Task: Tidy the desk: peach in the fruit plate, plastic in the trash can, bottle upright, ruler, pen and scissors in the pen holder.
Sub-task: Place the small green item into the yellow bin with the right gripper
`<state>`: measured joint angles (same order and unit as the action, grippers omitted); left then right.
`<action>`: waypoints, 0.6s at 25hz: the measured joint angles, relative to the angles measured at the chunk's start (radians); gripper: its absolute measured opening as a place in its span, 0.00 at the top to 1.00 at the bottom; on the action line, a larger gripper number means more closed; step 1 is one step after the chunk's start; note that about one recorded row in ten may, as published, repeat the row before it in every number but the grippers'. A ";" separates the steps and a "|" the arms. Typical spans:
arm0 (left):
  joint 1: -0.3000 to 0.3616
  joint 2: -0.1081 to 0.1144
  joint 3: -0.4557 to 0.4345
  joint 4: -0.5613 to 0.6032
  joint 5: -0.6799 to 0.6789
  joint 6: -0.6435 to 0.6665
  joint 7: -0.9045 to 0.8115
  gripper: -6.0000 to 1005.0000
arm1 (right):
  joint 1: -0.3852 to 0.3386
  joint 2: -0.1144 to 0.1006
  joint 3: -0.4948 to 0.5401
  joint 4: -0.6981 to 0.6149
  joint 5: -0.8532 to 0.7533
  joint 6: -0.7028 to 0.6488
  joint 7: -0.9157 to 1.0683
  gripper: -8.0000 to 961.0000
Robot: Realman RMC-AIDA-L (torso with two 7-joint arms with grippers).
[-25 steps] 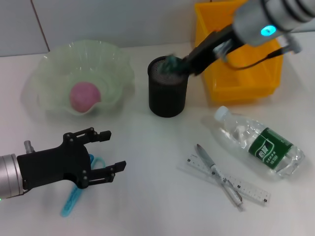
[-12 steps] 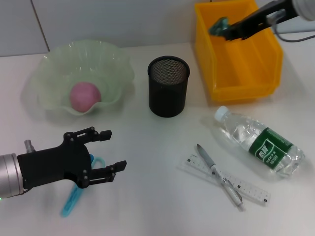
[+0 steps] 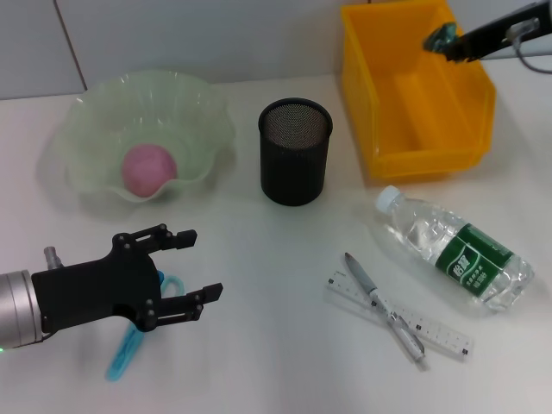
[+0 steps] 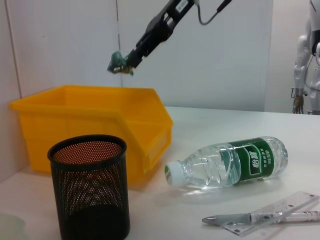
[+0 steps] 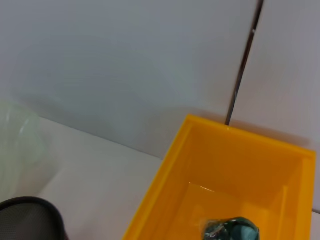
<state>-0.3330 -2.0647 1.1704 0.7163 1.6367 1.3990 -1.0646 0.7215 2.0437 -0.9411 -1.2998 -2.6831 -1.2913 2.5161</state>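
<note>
Right claw (image 3: 447,40), clamped on crumpled plastic (image 3: 440,37), is swinging from pen holder (image 3: 295,151) to above trash can (image 3: 414,95); drop pending. Left claw (image 3: 191,267) is idling open, empty, near-left.

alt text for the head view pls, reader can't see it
The right gripper holds a crumpled green plastic above the yellow trash can. The left gripper, jaws open, hovers over the blue scissors on the white desk. The peach sits in the fruit plate; bottle, ruler and pen lie beside the pen holder.
</note>
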 joint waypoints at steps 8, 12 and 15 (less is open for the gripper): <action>0.000 0.000 0.000 0.000 0.000 0.000 0.000 0.21 | 0.016 0.011 -0.015 0.109 -0.002 0.111 -0.037 0.71; 0.001 0.000 0.000 0.000 0.000 0.000 0.000 0.21 | 0.017 0.014 -0.023 0.103 -0.004 0.110 -0.040 0.56; 0.002 0.000 0.000 0.000 0.000 0.000 0.000 0.21 | 0.010 0.017 -0.030 0.078 -0.004 0.097 -0.040 0.47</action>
<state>-0.3311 -2.0648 1.1704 0.7163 1.6367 1.3990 -1.0646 0.7319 2.0610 -0.9710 -1.2219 -2.6871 -1.1942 2.4758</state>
